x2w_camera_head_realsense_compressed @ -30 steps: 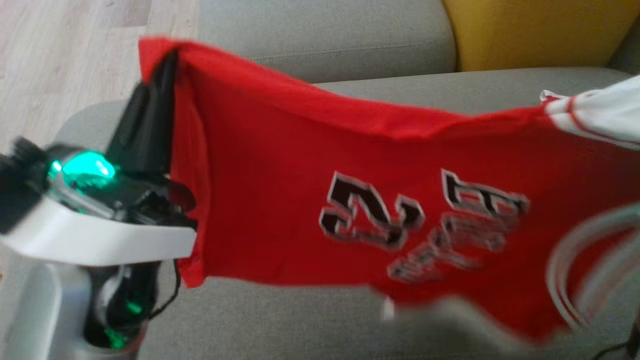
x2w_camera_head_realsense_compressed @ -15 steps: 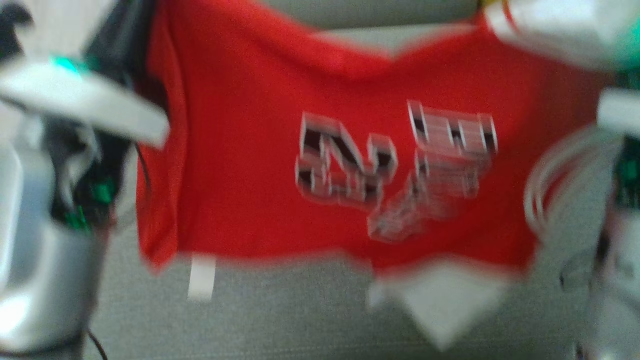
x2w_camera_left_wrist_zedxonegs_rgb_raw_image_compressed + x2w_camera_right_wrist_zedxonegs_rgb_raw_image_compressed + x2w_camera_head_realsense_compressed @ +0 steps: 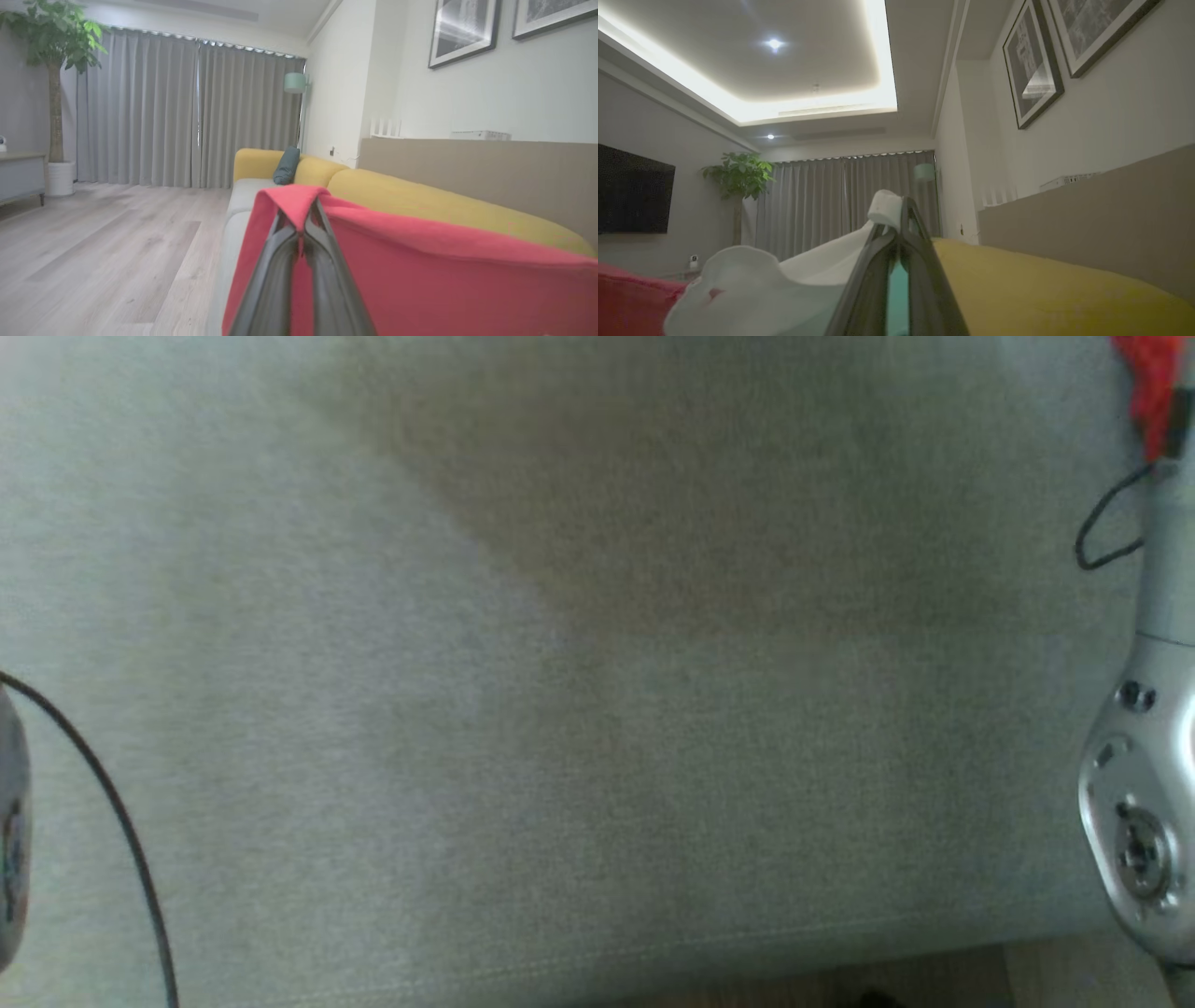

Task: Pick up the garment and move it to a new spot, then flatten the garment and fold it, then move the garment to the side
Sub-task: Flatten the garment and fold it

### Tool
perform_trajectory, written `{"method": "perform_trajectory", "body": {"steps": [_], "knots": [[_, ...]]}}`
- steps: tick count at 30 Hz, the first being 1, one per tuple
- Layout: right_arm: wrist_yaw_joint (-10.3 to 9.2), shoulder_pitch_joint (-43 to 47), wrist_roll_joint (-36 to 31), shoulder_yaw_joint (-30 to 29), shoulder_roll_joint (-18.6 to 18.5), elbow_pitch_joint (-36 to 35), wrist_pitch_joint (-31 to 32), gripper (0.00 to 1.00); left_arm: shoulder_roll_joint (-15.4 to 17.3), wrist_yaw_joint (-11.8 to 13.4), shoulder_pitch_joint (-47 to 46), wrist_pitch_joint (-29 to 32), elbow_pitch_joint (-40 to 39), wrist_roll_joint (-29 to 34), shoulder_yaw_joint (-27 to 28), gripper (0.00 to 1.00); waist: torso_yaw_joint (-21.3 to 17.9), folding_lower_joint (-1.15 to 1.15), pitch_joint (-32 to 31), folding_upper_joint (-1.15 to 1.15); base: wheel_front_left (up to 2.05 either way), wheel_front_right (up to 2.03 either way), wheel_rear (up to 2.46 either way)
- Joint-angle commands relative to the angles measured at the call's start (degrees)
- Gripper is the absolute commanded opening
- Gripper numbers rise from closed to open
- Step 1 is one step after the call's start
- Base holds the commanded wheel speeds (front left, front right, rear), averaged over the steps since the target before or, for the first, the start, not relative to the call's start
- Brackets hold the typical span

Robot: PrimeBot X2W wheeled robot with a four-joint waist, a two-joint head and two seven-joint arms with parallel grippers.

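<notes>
Garment (image 3: 420,280), a red jersey, is hanging in the air, stretched between your two arms above the grey seat cushion (image 3: 560,709) and in front of the yellow backrest (image 3: 420,200). Your left gripper (image 3: 300,223) is pinching one red corner, its fingers pressed together on the cloth. Your right gripper (image 3: 896,224) is clamping a white-trimmed edge in the same way. In the head view you are getting a scrap of red at the top right, above the right forearm (image 3: 1144,784). By my reading you are working through the first step: the pickup looks done and the carry is happening. Laying down, flattening, folding and shifting aside are all waiting.
</notes>
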Motion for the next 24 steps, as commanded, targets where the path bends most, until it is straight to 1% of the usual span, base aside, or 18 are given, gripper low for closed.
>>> {"method": "perform_trajectory", "body": {"steps": [1, 3, 7, 12, 17, 20, 24], "knots": [[0.37, -0.7, 1.0, 1.8, 0.9, -0.5, -0.2, 0.00, 2.4, -0.1, -1.8, -1.1, 0.5, 0.3, 0.8, 0.00, -1.8, -0.01, 5.2, 0.00, 0.00, 0.00, 0.00], [0.37, 0.6, 2.3, 4.0, 0.9, -0.1, -0.2, 0.00, 1.8, -0.9, -1.6, -3.1, 4.2, -0.3, 1.0, 0.00, -2.0, -0.01, 8.0, 0.00, 0.00, 0.00, 0.00], [0.37, 6.8, 4.8, 7.4, 0.9, -0.9, -0.3, 0.00, 0.8, -3.2, 2.5, -7.5, 11.0, -2.1, 1.4, 0.00, -1.6, -0.01, 11.9, 0.00, 0.00, 0.00, 0.00], [0.37, 16.4, 6.0, 8.6, 0.9, -5.5, -0.3, 0.00, -1.2, -6.8, 8.8, -12.5, 16.2, -5.3, 2.0, 0.00, -0.5, -0.01, 12.9, 0.00, 0.00, 0.00, 0.00], [0.37, 26.2, 5.3, 7.0, 0.9, -12.1, -0.3, 0.00, -3.0, -8.8, 14.6, -14.8, 16.5, -8.4, 2.2, 0.00, 1.1, -0.01, 10.7, 0.00, 0.00, 0.00, 0.00], [0.37, 32.1, 5.2, 5.7, 0.9, -16.2, -0.3, 0.00, -3.9, -9.3, 18.7, -15.3, 14.9, -10.8, 2.4, 0.00, 2.0, -0.01, 8.7, 0.00, 0.00, 0.00, 0.00], [0.37, 40.7, 5.8, 3.9, 0.9, -20.8, -0.3, 0.00, -4.6, -9.4, 25.9, -15.6, 11.2, -12.3, 0.5, 0.00, 3.0, -0.01, 5.6, 0.00, 0.00, 0.00, 0.00]]}}
